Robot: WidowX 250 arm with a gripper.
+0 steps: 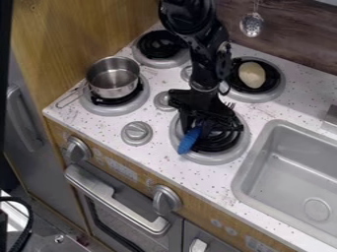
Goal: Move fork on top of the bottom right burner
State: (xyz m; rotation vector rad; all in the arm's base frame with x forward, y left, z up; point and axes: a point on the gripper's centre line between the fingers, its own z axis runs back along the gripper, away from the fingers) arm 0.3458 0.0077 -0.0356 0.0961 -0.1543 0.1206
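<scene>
At the left edge we see a grey door point(25, 118) with an upright handle, and beside it a wooden panel point(72, 44). Along the front of the stove, from left to right, we have a silver knob point(78, 149), the oven's long handle point(117, 199) and a second silver knob point(166, 199).

Up on the speckled white surface point(79, 114), our steel pot point(113, 78) stands upright on the near left burner point(99, 108), its wire handle pointing left and a little nearer. Right of it we find a round grey dial point(137, 133), and farther back the far left burner point(161, 44) with its black coil.

Next comes our black arm point(197, 39), coming in from the top edge, with its hand point(196, 129) low over the near right burner point(217, 158). The hand is about half open. The fork point(189, 141) is at this same burner: its blue handle lies at the left, near side, under the hand, and its tines show past the hand at the far side.

Farther right, a pale rounded lump point(252, 74) sits on the far right burner point(280, 87), and a slotted spoon point(251, 24) hangs by the back wall. At the right we see the grey sink point(245, 172).
</scene>
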